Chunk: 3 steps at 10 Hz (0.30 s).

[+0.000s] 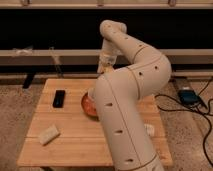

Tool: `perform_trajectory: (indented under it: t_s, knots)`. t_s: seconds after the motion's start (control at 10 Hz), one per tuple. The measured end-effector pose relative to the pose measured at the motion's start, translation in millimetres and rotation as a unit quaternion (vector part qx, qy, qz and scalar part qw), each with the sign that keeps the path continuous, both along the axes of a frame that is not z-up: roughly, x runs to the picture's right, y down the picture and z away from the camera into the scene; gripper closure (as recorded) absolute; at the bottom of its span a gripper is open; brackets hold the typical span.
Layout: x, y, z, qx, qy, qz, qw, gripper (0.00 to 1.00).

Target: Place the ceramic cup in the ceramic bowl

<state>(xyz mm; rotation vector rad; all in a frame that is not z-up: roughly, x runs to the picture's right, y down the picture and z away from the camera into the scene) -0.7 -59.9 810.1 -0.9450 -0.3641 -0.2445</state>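
The ceramic bowl (pixel 88 106), orange-red inside, sits near the middle of the wooden table (pixel 70 142). My arm hides its right half. The gripper (pixel 105 65) hangs at the end of the white arm, above the table's far edge and behind and a little to the right of the bowl. A pale shape sits at the gripper's tip. I cannot tell whether it is the ceramic cup. A pale cup-like shape shows in the bowl, beside my arm.
A black oblong object (pixel 59 98) lies at the table's left back. A pale block (pixel 48 134) lies at the front left. A small white thing (pixel 149 130) peeks out right of my arm. Cables and a blue box (pixel 187 96) lie on the floor at the right.
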Motion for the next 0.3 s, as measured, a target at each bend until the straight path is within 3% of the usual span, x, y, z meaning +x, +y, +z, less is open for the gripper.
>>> perform_trajectory:
  t_s: [0.3]
  knots:
    - [-1.3,-0.3,-0.1,0.0,-0.001,-0.001,1.0,0.2]
